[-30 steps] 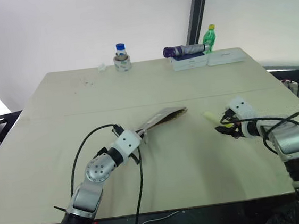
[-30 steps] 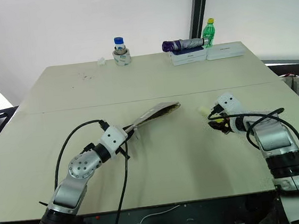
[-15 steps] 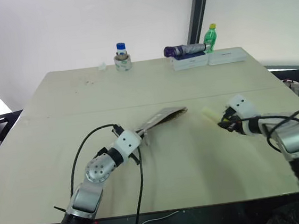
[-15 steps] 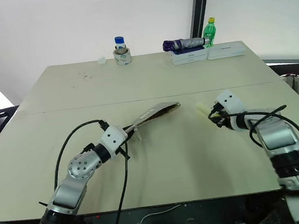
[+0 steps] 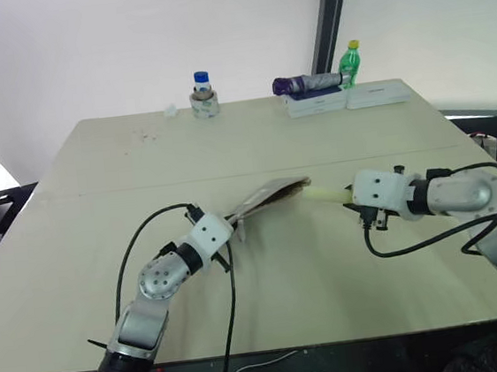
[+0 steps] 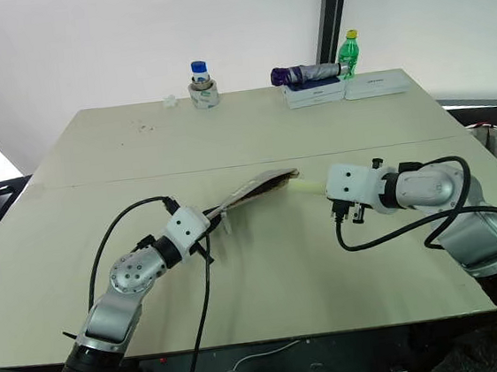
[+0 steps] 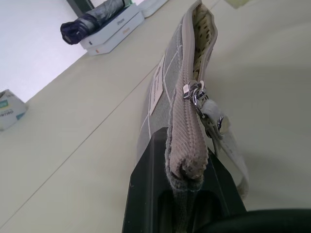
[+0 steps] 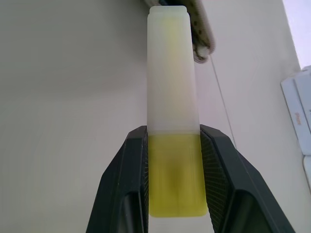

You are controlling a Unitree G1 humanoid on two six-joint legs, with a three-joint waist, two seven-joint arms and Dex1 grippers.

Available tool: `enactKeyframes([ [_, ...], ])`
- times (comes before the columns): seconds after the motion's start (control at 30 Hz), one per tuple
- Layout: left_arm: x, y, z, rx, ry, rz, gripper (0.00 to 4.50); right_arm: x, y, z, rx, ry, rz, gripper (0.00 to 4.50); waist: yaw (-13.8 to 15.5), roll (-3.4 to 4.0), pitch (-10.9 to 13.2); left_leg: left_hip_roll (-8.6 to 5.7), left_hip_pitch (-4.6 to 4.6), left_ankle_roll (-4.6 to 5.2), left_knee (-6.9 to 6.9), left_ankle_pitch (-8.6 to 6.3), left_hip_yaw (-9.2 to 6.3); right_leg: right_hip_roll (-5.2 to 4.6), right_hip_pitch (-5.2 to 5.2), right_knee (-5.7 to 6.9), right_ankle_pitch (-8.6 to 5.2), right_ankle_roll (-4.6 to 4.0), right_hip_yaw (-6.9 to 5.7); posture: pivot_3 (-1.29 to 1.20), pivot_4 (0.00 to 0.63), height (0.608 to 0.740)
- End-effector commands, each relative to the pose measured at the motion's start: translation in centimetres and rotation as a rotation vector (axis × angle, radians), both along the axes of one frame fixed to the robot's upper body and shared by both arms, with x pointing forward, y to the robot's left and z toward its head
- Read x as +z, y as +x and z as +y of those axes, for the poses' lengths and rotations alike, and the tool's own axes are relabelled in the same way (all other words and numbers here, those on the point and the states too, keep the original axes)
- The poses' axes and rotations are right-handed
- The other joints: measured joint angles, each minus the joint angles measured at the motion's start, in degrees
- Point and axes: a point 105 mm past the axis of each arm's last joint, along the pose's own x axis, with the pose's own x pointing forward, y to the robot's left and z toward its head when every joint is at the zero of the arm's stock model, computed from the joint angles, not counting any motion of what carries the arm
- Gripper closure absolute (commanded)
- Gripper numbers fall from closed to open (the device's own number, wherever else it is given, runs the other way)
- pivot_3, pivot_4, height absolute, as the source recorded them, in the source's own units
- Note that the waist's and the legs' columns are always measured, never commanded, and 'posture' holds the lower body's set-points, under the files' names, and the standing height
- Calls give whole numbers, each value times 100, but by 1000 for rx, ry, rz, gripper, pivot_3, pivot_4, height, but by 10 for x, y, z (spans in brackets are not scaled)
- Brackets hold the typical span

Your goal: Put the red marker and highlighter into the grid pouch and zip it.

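Right wrist view: the right gripper (image 8: 175, 145) is clamped on the brighter yellow cap end of the highlighter (image 8: 172, 73), its pale barrel pointing straight at the open mouth of the grid pouch (image 5: 267, 196) and its tip just short of the opening. The highlighter looks light, rigid and smooth — likely to slide if pinched near its end, so a hold across the flat sides suits it. The pouch is soft fabric that sags without support; the left gripper (image 7: 182, 170), fingers shut on the pouch's zipper-end corner, holds it raised off the table (image 5: 122, 164) with its mouth turned toward the highlighter. The zipper pull (image 7: 194, 94) hangs just beyond that grip — the seam open ahead of it.
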Motion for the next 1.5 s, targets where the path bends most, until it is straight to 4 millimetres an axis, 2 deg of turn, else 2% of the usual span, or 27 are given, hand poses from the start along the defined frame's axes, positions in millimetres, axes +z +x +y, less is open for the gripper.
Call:
enactKeyframes([
  [0.03, 12, -5, -12, -57, 12, -59, 4500, 14, 2, 8, 31, -3, -73, 3605, -1, 0, 0, 0, 0, 0, 0, 0, 0, 0, 0, 0, 0, 0, 0, 0, 150, 740],
  [0.47, 16, -12, -21, -112, 26, -99, 4500, 10, 3, 11, 76, -72, -78, 3605, -1, 0, 0, 0, 0, 0, 0, 0, 0, 0, 0, 0, 0, 0, 0, 0, 150, 740],
  [0.7, 14, -23, -34, -210, 88, -123, 4500, 7, 3, 38, 170, -136, -127, 3605, -12, 0, 0, 0, 0, 0, 0, 0, 0, 0, -1, 0, 0, 0, 0, 0, 150, 740],
  [0.83, 17, -26, -40, -225, 61, -112, 4500, 8, 1, 66, 259, -166, -179, 3605, -16, 1, 0, 0, 0, -1, 0, 1, 0, 1, -3, 1, 0, 0, 0, 0, 150, 740],
  [0.97, 17, -23, -38, -203, 44, -97, 4500, 9, -4, 76, 301, -145, -166, 3605, 7, 0, 0, 0, 0, -1, 0, 1, -1, 1, -2, 1, 0, 0, 0, 0, 150, 740],
  [1.0, 17, -23, -37, -195, 39, -92, 4500, 9, -4, 76, 299, -140, -166, 2542, 5, 0, 0, -1, -1, -1, 1, 1, -1, 0, -2, 1, 0, 0, 0, 0, 150, 740],
  [1.03, 16, -22, -36, -186, 32, -86, 4500, 10, -3, 75, 297, -138, -168, 2116, 2, 0, 0, -2, -1, -1, 2, 1, -1, 0, -2, 1, 0, 0, 0, 0, 150, 740],
  [1.17, 19, -15, -28, -127, -47, -35, 4500, 36, 2, 58, 222, -68, -210, 69, -2, 0, 0, -2, -1, -1, 3, 1, -1, 0, -2, 2, 0, 0, 0, 0, 150, 740],
  [1.33, 23, -9, -25, -81, -167, 36, 4500, 62, -4, 44, 173, 67, -174, 69, -2, 0, 0, -2, -1, -1, 3, 1, -1, 0, -2, 2, 0, 0, 0, 0, 150, 740],
  [1.43, 27, -6, -26, -69, -271, 103, 4500, 67, -4, 37, 124, 153, -140, 69, -2, -1, 0, -1, -1, -1, 3, 0, -2, 0, -1, 2, 0, 0, 0, 0, 150, 740],
  [1.5, 29, -5, -28, -71, -316, 128, 4500, 66, -4, 35, 98, 218, -101, 601, -2, 0, 0, -1, -1, -1, 3, 0, -2, 0, -1, 2, 0, 0, 0, 0, 150, 740],
])
